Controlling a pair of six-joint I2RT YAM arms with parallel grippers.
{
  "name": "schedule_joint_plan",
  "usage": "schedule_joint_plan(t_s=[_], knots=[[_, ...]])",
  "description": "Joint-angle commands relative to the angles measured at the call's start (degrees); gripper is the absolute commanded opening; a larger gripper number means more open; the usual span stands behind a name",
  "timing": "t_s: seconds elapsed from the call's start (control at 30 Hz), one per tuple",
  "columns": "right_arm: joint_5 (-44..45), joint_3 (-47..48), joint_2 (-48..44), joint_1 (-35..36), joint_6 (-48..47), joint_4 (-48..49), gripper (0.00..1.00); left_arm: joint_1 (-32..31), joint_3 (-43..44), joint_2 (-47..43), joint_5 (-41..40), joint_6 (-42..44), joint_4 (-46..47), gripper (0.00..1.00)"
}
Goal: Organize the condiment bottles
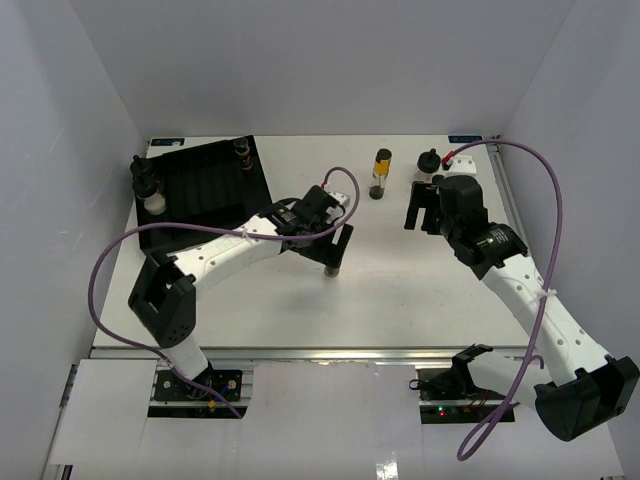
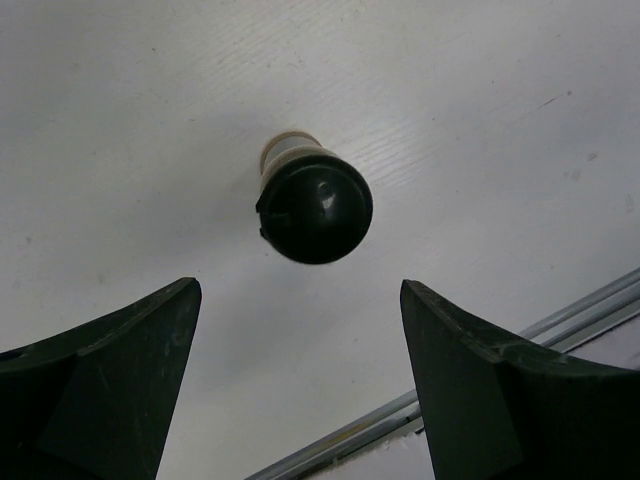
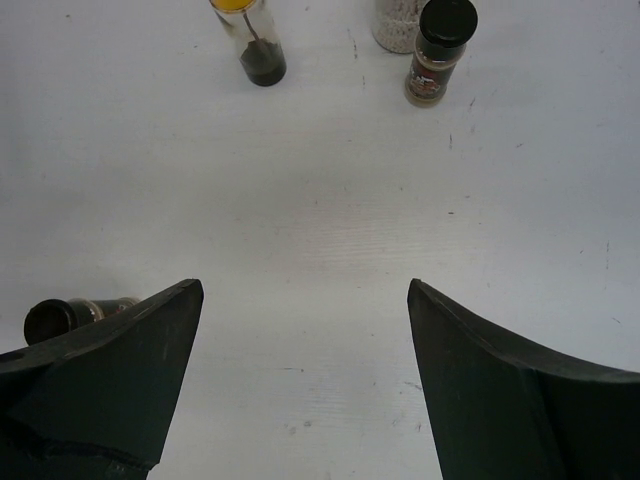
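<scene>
The left hand [image 2: 298,286] is hovering, fingers spread, above a small clear black-capped jar [image 2: 315,205] on the white bench [image 2: 500,120]; the right hand [image 3: 305,290] is hanging spread too.

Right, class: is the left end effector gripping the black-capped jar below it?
No, the black-capped jar stands free on the table, touching neither finger of the open left end effector.
</scene>
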Motion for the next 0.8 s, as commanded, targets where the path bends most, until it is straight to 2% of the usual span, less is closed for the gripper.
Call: schedule_joint_plan(t_s=[0.0, 0.2, 0.4, 0.6, 0.63, 0.77], knots=[[-0.7, -1.4, -2.1, -0.5, -2.7, 2.0, 0.90, -1.8, 4.1, 2.3, -4.2, -2.0, 0.7, 0.91], [-0.8, -2.3, -2.8, -0.9, -4.1, 2.7, 0.90, -2.1, 4.5, 5.9, -8.4, -2.7, 0.6, 0.90], [-1.6, -2.8, -2.7, -1.1, -4.8, 4.1, 0.90, -2.3, 5.1, 8.1, -8.2, -2.2, 2.8, 0.87], [-1.3, -3.0, -2.4, -1.1, -5.7, 4.3, 0.90, -2.3, 7.3, 10.9, -8.6, -2.1, 2.3, 0.77], [-1.2, -3.2, -2.5, -1.1, -5.7, 4.5, 0.90, -2.3, 7.3, 11.1, -8.6, -2.2, 2.4, 0.73], [-1.4, -3.4, -2.5, -1.1, -5.9, 5.0, 0.90, -2.3, 8.2, 11.0, -8.9, -2.8, 2.1, 0.39]])
